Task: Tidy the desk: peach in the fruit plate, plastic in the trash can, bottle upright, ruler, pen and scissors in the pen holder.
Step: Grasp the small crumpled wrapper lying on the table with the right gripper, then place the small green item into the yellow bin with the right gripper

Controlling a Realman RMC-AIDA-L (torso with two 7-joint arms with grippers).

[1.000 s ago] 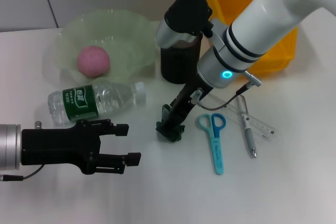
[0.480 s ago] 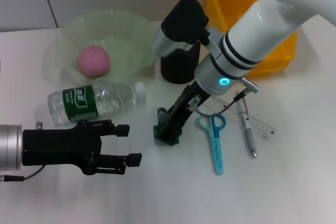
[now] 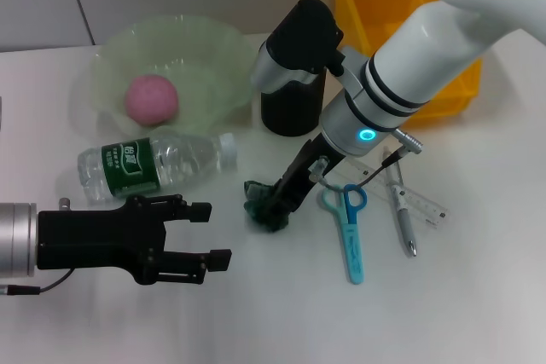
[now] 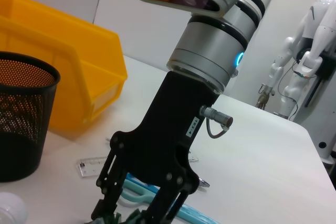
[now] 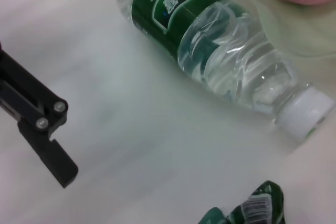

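Observation:
My right gripper (image 3: 271,207) is down at the table's middle, part open at a crumpled green plastic wrapper (image 3: 260,209) that touches the surface. The wrapper also shows in the right wrist view as green plastic (image 5: 253,208). A pink peach (image 3: 152,98) lies in the pale green fruit plate (image 3: 213,49). The clear bottle (image 3: 153,164) with a green label lies on its side in front of the plate. Blue scissors (image 3: 350,228), a pen (image 3: 403,210) and a clear ruler (image 3: 422,200) lie right of the gripper. The black mesh pen holder (image 3: 288,112) stands behind it. My left gripper (image 3: 209,233) hovers open at the front left.
A yellow bin (image 3: 397,14) stands at the back right behind my right arm. In the left wrist view the right gripper (image 4: 139,211) fills the middle, with the pen holder (image 4: 21,119) and yellow bin (image 4: 68,77) behind. Bare table lies along the front.
My right gripper has slid a little to the left with the green wrapper, which now looks more crumpled. The left gripper has barely moved.

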